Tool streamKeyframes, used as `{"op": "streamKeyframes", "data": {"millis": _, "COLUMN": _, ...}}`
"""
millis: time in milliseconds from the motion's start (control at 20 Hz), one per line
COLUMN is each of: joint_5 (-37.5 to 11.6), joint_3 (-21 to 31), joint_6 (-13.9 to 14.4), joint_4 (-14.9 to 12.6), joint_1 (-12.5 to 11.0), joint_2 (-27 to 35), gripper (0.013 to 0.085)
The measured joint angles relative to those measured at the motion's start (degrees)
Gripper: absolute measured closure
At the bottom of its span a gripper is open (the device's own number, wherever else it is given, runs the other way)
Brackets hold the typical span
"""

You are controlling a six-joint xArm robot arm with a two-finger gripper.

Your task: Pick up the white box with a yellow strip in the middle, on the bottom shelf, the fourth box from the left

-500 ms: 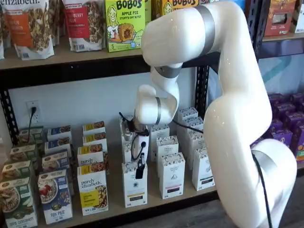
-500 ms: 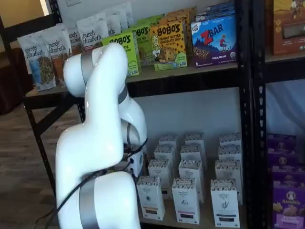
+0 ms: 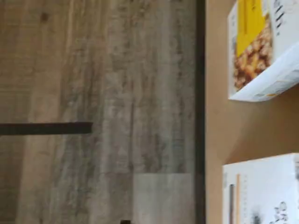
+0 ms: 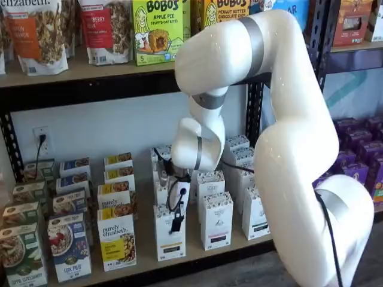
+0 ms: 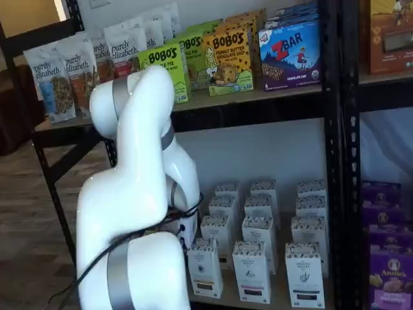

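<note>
Hanging: the hand (image 4: 177, 220) hangs low in front of the bottom shelf (image 4: 197, 254), just above the front carton of a row of white cartons.
Hand state: only a dark finger shape shows, side-on with a cable beside it; no box seems to be in it, and the fingers stand at their widest spread.
White box: the white box (image 4: 170, 234) stands upright at the front edge of the bottom shelf, directly under the hand, with a yellow strip low on its front.
Contact: possibly touching the box's top; the view is too blurred to tell.
Neighbours: a granola box (image 4: 117, 239) stands just beside it on one side, a black-strip carton (image 4: 216, 221) on the other.
Wrist view: the shelf edge, grey plank floor (image 3: 103, 93) and two box corners.
</note>
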Motion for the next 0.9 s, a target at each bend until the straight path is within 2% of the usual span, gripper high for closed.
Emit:
{"op": "streamKeyframes", "data": {"millis": 150, "joint_5": -2.5, "joint_3": -0.9, "joint_6": -4.7, "joint_4": 5.6, "joint_1": 0.6, "joint_2": 1.2, "gripper": 0.013}}
{"op": "streamKeyframes", "data": {"millis": 300, "joint_5": -2.7, "joint_3": -2.4, "joint_6": -6.5, "joint_4": 7.6, "joint_1": 0.6, "joint_2": 2.2, "gripper": 0.013}}
{"op": "streamKeyframes", "data": {"millis": 750, "joint_5": -2.4, "joint_3": -7.5, "joint_6": -4.3, "joint_4": 4.3, "joint_1": -0.7, "joint_2": 5.7, "gripper": 0.013}}
{"op": "streamKeyframes", "data": {"millis": 900, "joint_5": -2.0, "joint_3": -9.8, "joint_6": -2.8, "joint_4": 2.3, "joint_1": -1.2, "joint_2": 7.3, "gripper": 0.013}}
